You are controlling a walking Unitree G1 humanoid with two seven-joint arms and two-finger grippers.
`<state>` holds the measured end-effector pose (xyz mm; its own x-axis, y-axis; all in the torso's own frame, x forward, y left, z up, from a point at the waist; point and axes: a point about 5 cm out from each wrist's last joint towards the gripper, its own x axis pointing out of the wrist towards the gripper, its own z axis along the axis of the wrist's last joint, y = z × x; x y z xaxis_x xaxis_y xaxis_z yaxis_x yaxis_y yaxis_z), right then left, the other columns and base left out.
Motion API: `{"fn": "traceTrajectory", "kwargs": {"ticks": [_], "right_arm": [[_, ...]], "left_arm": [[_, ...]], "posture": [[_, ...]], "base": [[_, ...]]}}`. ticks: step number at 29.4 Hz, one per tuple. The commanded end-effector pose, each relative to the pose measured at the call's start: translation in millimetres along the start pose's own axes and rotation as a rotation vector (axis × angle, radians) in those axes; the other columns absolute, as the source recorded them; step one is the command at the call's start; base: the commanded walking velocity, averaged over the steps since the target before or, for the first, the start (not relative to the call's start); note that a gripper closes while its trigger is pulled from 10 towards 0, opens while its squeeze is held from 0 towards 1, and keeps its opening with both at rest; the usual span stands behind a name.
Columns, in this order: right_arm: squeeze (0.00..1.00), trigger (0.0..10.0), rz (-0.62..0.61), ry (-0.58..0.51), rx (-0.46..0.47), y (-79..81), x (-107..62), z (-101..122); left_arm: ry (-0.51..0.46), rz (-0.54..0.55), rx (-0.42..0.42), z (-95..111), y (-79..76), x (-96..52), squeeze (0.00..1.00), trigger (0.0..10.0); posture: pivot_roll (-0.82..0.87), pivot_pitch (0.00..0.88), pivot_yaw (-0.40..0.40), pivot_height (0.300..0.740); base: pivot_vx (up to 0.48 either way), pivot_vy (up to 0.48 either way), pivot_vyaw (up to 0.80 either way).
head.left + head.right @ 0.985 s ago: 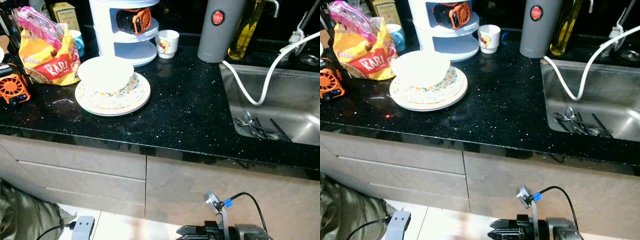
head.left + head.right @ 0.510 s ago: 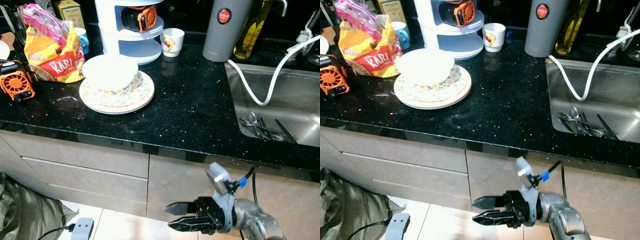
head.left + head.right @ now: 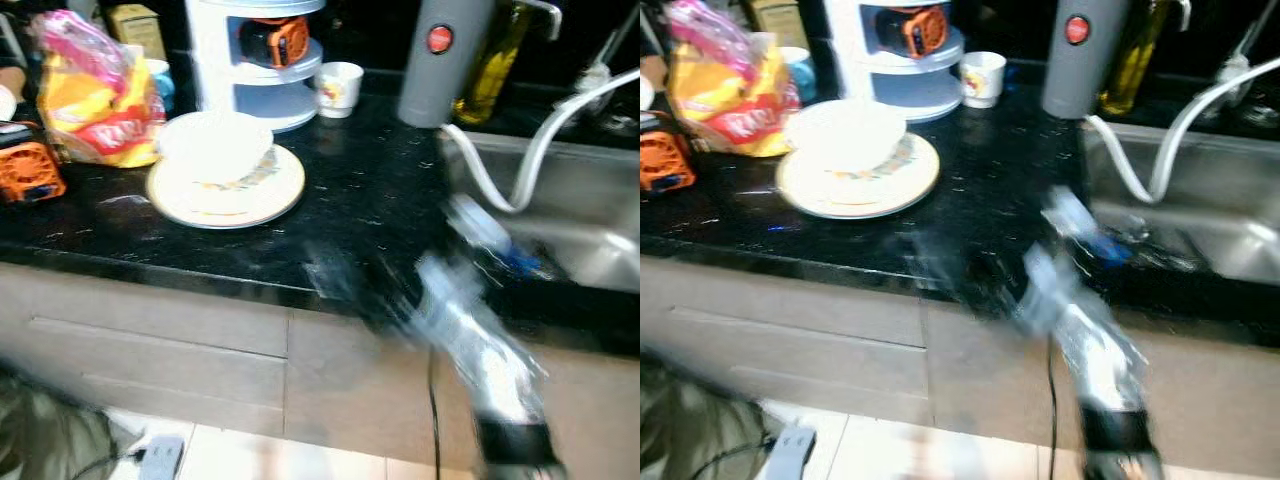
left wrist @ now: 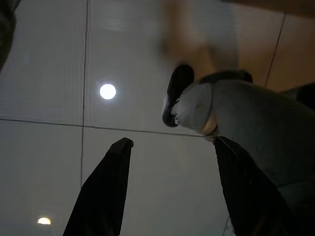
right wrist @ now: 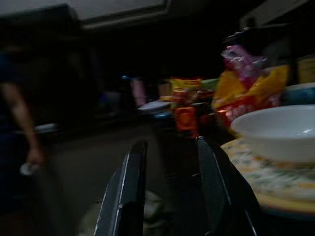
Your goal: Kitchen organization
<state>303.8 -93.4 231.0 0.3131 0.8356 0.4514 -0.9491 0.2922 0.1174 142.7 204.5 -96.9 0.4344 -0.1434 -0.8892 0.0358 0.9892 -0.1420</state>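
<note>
The right gripper [image 5: 170, 196], fingers parted and empty, has risen from below the counter [image 3: 360, 215] edge toward the white bowl [image 3: 215, 147].

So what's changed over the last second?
The right arm has swung up from below the counter edge to counter height, blurred with motion; its gripper now points along the countertop toward the bowl on the plates. It holds nothing. Bowl, plates, snack bag and cup stayed put. The left gripper hangs open over the floor.
</note>
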Motion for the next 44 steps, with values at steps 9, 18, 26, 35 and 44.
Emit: {"fn": "traceTrajectory", "kwargs": {"ticks": [9, 18, 26, 35, 44], "right_arm": [[0.00, 10.0, -0.182, -0.038, -0.103, -16.6, 34.8, 16.7], [0.00, 10.0, -0.334, 0.019, -0.228, -35.9, 61.8, 22.2], [0.00, 10.0, -0.346, 0.075, -0.406, -38.1, 77.4, 33.8], [0.00, 10.0, -0.339, 0.063, -0.510, -41.6, 85.4, 45.0], [0.00, 10.0, -0.381, 0.014, -0.445, -43.1, 83.5, 39.3]], "left_arm": [[0.016, 0.006, -0.004, -5.9, -0.2, -0.4, 0.00, 10.0], [0.014, 0.014, -0.008, -6.6, 1.0, -0.8, 0.00, 10.0], [0.012, 0.015, -0.007, -6.8, -0.1, -0.5, 0.00, 10.0], [-0.002, 0.023, -0.013, -4.3, 1.0, -0.5, 0.00, 10.0], [-0.013, 0.045, -0.018, -2.6, 4.7, -1.4, 0.00, 10.0]], "posture": [[0.07, 0.063, -0.039, 0.740], [0.09, 0.056, -0.057, 0.740], [0.10, 0.047, -0.063, 0.740], [0.10, 0.049, -0.062, 0.740], [0.10, 0.057, -0.052, 0.740]], "base": [[0.000, 0.000, 0.35], [0.000, 0.000, 0.55], [0.000, 0.000, 0.61], [0.000, 0.000, 0.66], [0.000, 0.000, 0.59]]}}
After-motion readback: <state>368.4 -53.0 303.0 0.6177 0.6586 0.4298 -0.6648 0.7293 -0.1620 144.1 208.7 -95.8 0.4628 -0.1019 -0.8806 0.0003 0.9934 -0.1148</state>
